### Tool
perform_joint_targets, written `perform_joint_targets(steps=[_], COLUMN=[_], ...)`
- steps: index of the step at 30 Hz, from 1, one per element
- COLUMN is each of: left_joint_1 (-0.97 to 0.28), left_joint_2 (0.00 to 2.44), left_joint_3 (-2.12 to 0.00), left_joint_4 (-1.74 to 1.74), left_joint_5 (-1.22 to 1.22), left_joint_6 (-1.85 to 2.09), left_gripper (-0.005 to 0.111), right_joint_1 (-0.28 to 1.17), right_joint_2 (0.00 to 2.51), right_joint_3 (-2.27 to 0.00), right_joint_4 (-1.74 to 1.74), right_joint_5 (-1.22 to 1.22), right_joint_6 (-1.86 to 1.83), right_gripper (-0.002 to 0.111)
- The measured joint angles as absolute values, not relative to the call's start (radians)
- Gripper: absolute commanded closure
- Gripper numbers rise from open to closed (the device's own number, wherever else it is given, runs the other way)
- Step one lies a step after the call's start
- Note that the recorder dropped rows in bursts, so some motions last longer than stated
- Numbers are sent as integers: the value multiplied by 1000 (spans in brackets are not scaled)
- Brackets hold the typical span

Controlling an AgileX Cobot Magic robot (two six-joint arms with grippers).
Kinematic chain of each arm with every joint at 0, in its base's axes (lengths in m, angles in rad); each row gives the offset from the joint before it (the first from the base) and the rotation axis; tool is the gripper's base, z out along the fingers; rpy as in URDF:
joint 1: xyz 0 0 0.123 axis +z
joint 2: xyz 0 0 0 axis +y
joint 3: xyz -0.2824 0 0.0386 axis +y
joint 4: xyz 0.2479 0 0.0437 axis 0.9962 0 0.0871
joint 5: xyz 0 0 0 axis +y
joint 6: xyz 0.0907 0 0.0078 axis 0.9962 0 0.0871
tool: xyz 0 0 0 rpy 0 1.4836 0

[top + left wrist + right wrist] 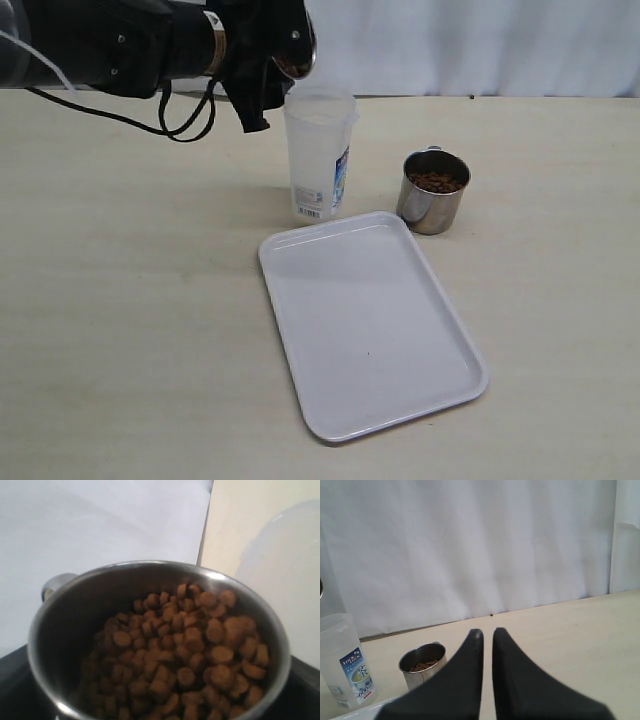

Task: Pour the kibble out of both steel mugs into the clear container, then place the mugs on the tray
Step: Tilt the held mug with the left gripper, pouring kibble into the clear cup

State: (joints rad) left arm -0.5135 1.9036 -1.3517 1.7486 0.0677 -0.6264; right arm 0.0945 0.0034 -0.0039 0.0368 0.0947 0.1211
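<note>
1. I read the left gripper [268, 72] as clamped on the first steel mug [298, 42]. The jaws stand wide around its body, at the upper left of the exterior view.
2. The first steel mug is held in the air, tipped on its side, with its mouth facing the clear container [318, 152]. It sits just above and beside the container's rim.
3. In the left wrist view, kibble [185, 655] lies heaped against the lower wall of this mug, up to the rim. The side handle [56, 585] shows at the far edge.
4. I cannot tell whether any pellets have left the mug.
5. The clear container stands upright on the table [120, 300], label facing the tray [372, 325].
6. The second steel mug [434, 192] stands upright beside the container, apart from it, and holds kibble. It is near the tray's far corner, not on the tray.
7. The tray lies flat on the table in front of the container.
8. The right gripper [487, 634] is closed on nothing, fingertips nearly together. It is raised above the table, facing the second steel mug.
</note>
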Motion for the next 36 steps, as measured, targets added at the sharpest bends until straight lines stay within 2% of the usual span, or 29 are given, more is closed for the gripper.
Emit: perform_joint_targets(steps=[6,36], left_joint_1=[-550,-584], left_joint_2=[1904,1923], left_joint_3=[-1352,-1362], left_joint_4=[1749,1749], left_joint_5=[130,227], left_joint_6=[-597,-451], left_gripper=[107,107], right_joint_1=[95,95], right_joint_2=[3,3], right_joint_3=[-4,-4], right_joint_4=[37,37], right_joint_5=[95,95], right_joint_6=[121,121], right_gripper=[103,103])
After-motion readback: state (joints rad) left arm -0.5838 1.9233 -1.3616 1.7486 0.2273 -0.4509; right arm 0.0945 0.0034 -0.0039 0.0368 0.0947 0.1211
